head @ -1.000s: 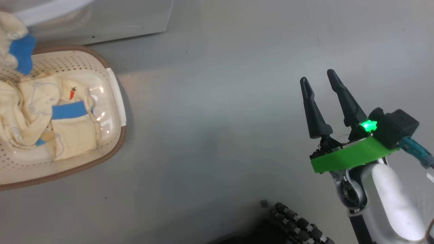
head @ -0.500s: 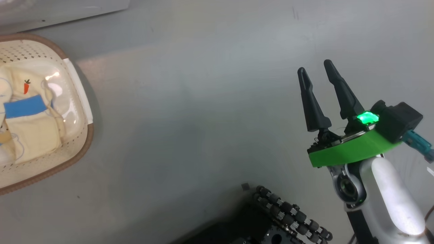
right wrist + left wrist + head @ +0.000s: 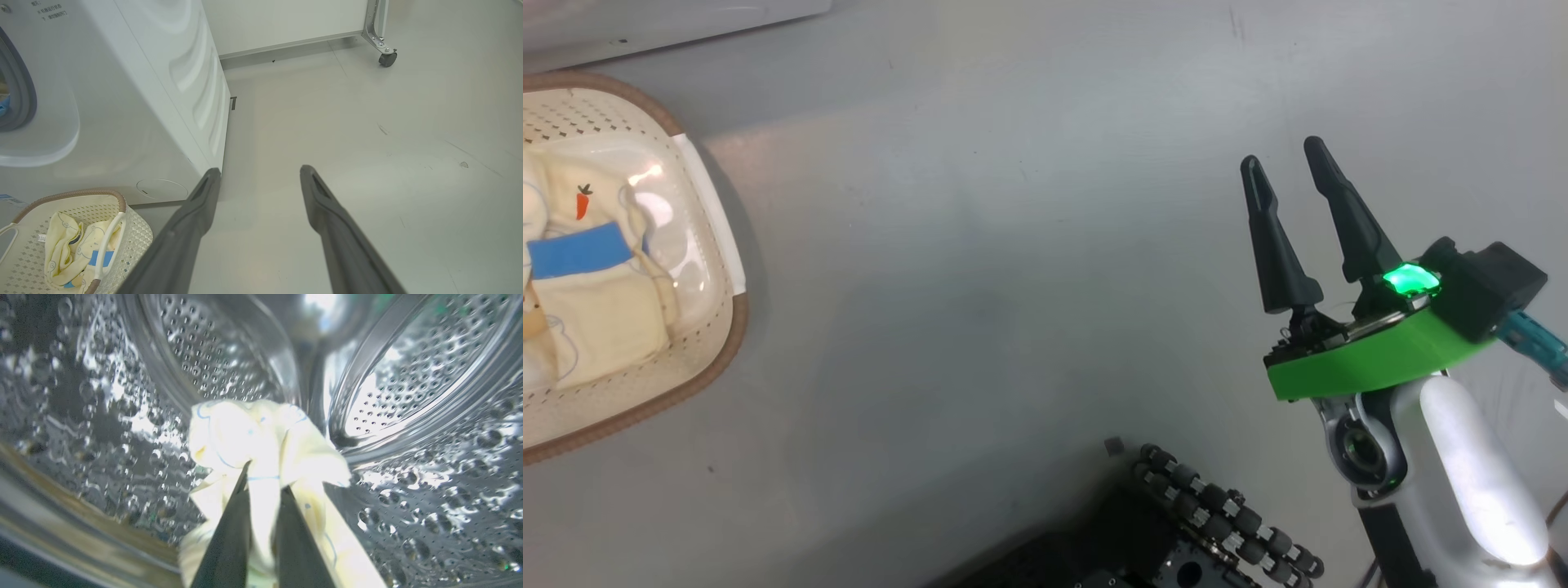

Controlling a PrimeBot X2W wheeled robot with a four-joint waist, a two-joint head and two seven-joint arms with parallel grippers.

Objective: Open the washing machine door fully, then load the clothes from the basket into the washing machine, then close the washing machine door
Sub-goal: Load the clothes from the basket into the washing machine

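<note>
Gripping a soft cream-yellow cloth garment (image 3: 253,433) with thin blue lines, the left gripper (image 3: 266,476) is holding it inside the perforated steel drum (image 3: 408,367) of the big white washing machine (image 3: 135,102). More cream-yellow clothes (image 3: 588,310) are lying in the cream plastic basket (image 3: 737,318) at nine o'clock of the head view — at three o'clock, the right gripper (image 3: 1284,152) is hovering wide open above grey floor (image 3: 1013,245).

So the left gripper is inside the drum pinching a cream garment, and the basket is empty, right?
The basket is not empty: cream clothes lie in it, as the head view shows. The left gripper is inside the drum, shut on a cream garment.
</note>
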